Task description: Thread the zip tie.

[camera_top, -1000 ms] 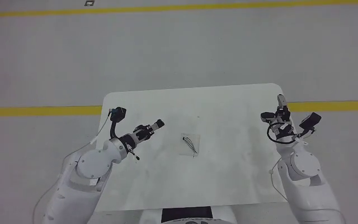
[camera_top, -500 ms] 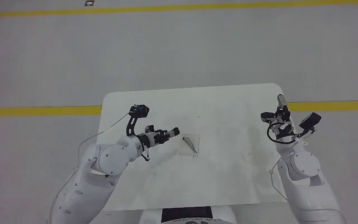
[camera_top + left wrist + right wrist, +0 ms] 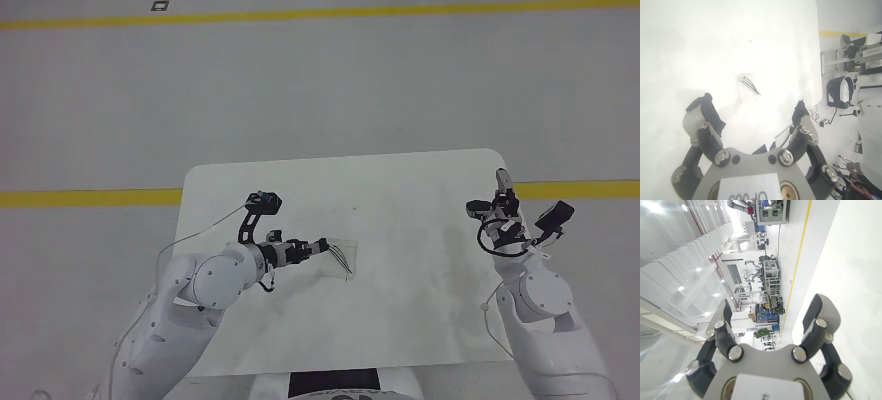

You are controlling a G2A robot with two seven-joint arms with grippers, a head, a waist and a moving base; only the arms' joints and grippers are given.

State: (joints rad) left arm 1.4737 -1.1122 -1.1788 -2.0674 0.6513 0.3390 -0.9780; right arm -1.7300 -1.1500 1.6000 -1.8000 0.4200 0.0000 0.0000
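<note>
Thin black zip ties [image 3: 341, 258] lie in a small bunch near the middle of the white table [image 3: 420, 300], on what looks like a small clear sheet. The left wrist view has the zip ties [image 3: 750, 85] a short way ahead of my left gripper [image 3: 754, 99]. My left gripper [image 3: 321, 246] is open and empty, just left of the ties and well above the table. My right gripper [image 3: 492, 197] is raised at the table's right edge, pointing away from the table; its jaws [image 3: 772, 306] stand open with nothing between them.
The table's right edge [image 3: 818, 56] has a robot arm and cables beyond it. A yellow floor line [image 3: 90, 197] runs behind the table. Bare tabletop lies all around the ties.
My left arm has swung rightward across the table, bringing its open gripper from the left side toward the zip ties. The right arm has stayed still.
</note>
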